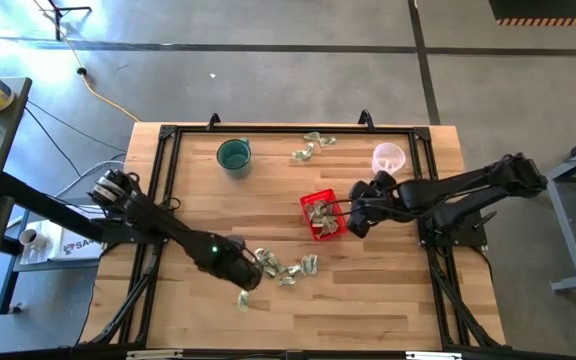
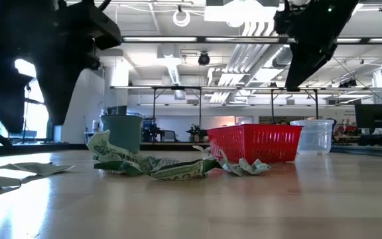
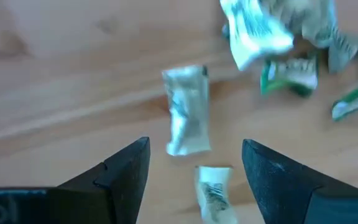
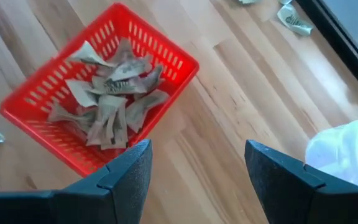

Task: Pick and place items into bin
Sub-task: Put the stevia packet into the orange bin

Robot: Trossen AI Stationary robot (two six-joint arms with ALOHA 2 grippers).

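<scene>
While the left gripper [image 3: 194, 171] hangs with fingers spread and empty over the table [image 1: 388, 300], two items [image 3: 187, 111] lie on the wood between and just ahead of its tips, left of the red basket [image 1: 322, 215]. Right gripper [image 4: 197, 174], also spread and empty, hovers just beside the basket's right side; more crumpled pieces [image 4: 114, 106] lie inside.

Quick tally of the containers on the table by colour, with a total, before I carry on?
Red basket: 1
Teal cup: 1
Clear cup: 1
Total: 3 containers
</scene>
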